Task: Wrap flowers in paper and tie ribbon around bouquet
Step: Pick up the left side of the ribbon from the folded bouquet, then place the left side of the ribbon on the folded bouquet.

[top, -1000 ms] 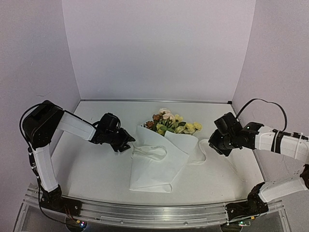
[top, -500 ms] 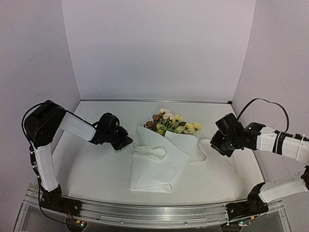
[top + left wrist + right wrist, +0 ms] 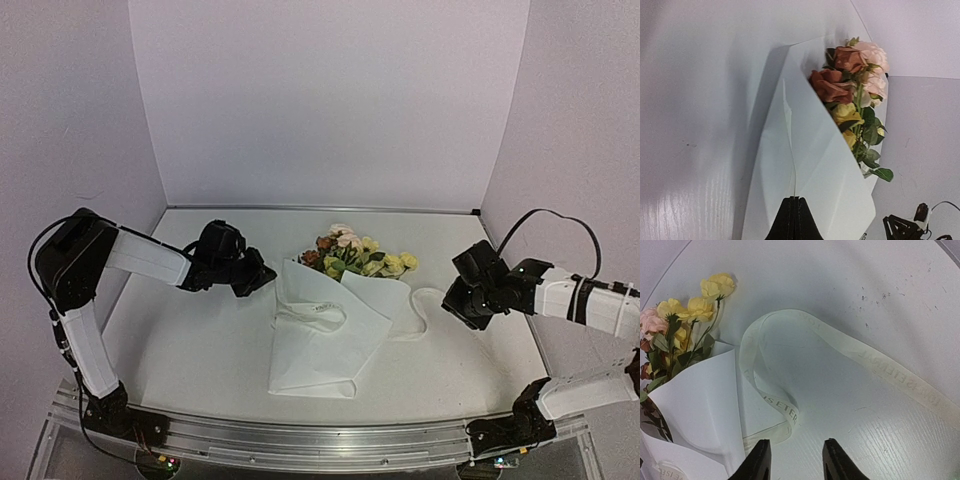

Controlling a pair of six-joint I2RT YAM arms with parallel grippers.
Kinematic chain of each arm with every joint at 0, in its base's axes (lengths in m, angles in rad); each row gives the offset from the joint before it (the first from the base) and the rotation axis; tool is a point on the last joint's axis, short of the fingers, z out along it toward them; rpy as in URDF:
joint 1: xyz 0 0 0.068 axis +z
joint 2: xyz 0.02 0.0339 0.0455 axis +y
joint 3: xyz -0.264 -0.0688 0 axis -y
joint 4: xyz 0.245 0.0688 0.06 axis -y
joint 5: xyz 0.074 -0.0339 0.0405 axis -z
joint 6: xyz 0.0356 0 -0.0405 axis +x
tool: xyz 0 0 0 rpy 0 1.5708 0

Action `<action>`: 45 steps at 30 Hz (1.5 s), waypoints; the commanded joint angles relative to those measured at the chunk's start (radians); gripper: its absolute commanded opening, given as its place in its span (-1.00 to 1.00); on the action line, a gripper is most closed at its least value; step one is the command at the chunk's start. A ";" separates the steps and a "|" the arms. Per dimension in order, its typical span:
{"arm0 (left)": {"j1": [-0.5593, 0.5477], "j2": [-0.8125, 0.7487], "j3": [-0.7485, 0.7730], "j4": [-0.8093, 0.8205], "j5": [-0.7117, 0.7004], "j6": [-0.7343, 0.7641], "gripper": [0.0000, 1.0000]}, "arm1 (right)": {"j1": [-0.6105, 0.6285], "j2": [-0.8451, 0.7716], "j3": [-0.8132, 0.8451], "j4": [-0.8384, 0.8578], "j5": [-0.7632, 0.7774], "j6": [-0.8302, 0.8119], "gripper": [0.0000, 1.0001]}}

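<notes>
Tabletop (image 3: 200,350) is occupied at its middle by the bouquet (image 3: 330,335), which is laid flat with its point towards the arms. The paper (image 3: 320,360) is folded into a cone around the flowers (image 3: 355,255), whose yellow, pink and rust blooms are seen above the wide rim, so the wrapping step is judged done.

The ribbon (image 3: 865,357) is laid loosely. One stretch is draped across the front of the cone in the top view, and a slack loop is spread on the table just beside the bouquet's right edge. No knot or bow can be made out, so the tying is judged to be what is left.

The left gripper (image 3: 262,278) is held near the cone's upper left edge but apart from it. Its fingers (image 3: 790,220) are pressed together with the ribbon between them. The right gripper (image 3: 792,447) is poised near the ribbon's loop with its jaws parted, and nothing is grasped.

Faint printed lettering is carried along the ribbon. "ETER" can be read on the near fold in the right wrist view, and the remainder is pale but can partly be made out.
</notes>
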 commanded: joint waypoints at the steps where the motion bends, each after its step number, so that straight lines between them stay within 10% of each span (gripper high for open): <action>1: -0.042 -0.100 0.098 0.030 0.050 0.141 -1.00 | -0.073 -0.020 -0.017 -0.021 -0.014 -0.028 0.02; 28: -0.531 0.533 1.156 -0.554 0.420 0.748 -0.98 | -0.412 -0.045 -0.039 -0.044 -0.135 -0.120 0.67; 38: -0.537 0.527 1.175 -0.574 0.349 0.770 -0.10 | -0.425 -0.032 -0.004 -0.113 -0.095 -0.131 0.66; 45: -0.473 0.353 1.000 -0.459 0.298 0.646 0.01 | -0.427 0.033 -0.055 -0.092 -0.085 -0.115 0.52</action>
